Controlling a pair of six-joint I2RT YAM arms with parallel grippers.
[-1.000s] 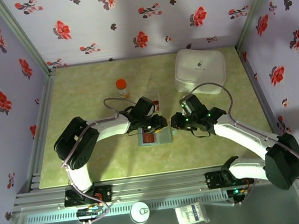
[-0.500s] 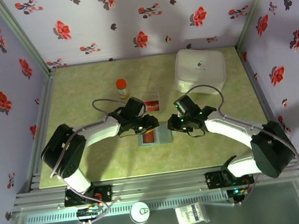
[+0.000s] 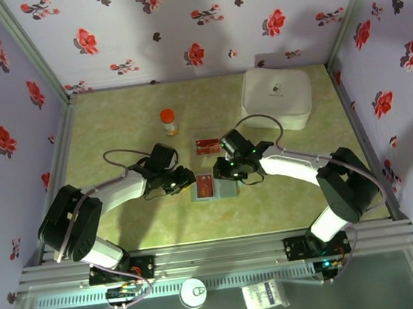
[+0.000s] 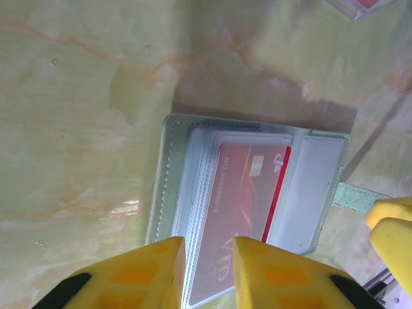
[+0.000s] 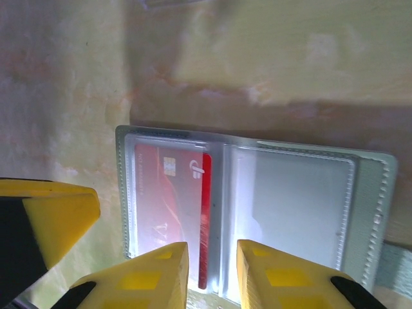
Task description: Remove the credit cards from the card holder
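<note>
the left arm (image 3: pixel 117 191) and the right arm (image 3: pixel 290 166) are smooth white tubes between bulky black rounded joints, each trailing a thin grey cable (image 3: pixel 120 152) that loops free of it. the black head of the right gripper (image 3: pixel 228 171) carries small green lights, and the fingers (image 4: pixel 138 273) are blocky bright yellow with black at the base.

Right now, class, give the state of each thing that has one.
card holder, open flat, sleeves showing.
credit card, red, inside a sleeve.
clear tray, holds another red card.
white case, closed.
bottle, upright, capped.
left pincer, narrow gap, grip unclear.
right pincer, narrow gap, grip unclear.
</note>
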